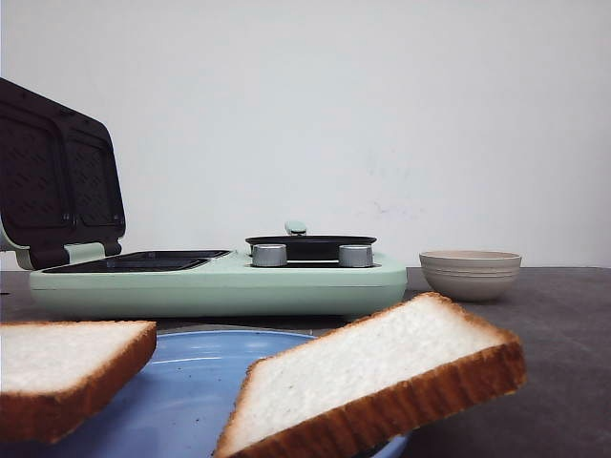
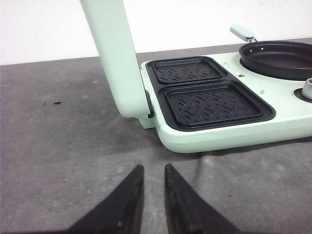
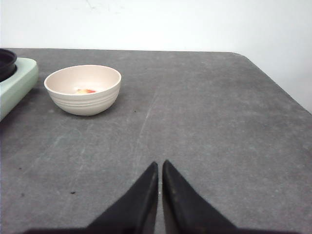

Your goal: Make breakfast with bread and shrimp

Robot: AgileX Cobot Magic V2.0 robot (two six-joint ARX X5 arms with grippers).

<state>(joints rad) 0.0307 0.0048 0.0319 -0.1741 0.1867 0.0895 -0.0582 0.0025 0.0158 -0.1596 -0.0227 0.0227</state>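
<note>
Left gripper (image 2: 153, 171) first: black fingers drawn in narrow, a thin gap between the tips, nothing held. It hangs over bare grey table (image 2: 63, 146), tips aimed toward the mint-green breakfast maker (image 2: 234, 134). Just past the tips sits the near corner of the machine w/ its two black ribbed sandwich plates (image 2: 209, 105), both bare. The lid (image 2: 114, 58) stands up, hinged at the side of those plates. Further along the same unit, a small black frying pan (image 2: 278, 58) w/ a mint handle stub, and a silver knob (image 2: 308, 87) at the frame edge.

Right gripper (image 3: 160, 168): fingers pressed nearly together, only a hairline slit, holding nothing. Also over bare table. Well ahead and off to one side, a beige ribbed bowl (image 3: 84, 90), and inside it a small orange-pink bit, the shrimp (image 3: 87, 91), lying on the bottom. The bowl stands near the breakfast maker's end, apart from it.

Front view: bread up close. Two white slices w/ brown crusts on a blue plate (image 1: 181, 382); left slice (image 1: 67, 367) lies roughly flat at the frame edge, right slice (image 1: 382, 377) tilts, its far corner raised & overhanging the plate rim. Behind them the machine w/ lid open, pan and two knobs, bowl off to the right. Neither gripper shows in this view.
</note>
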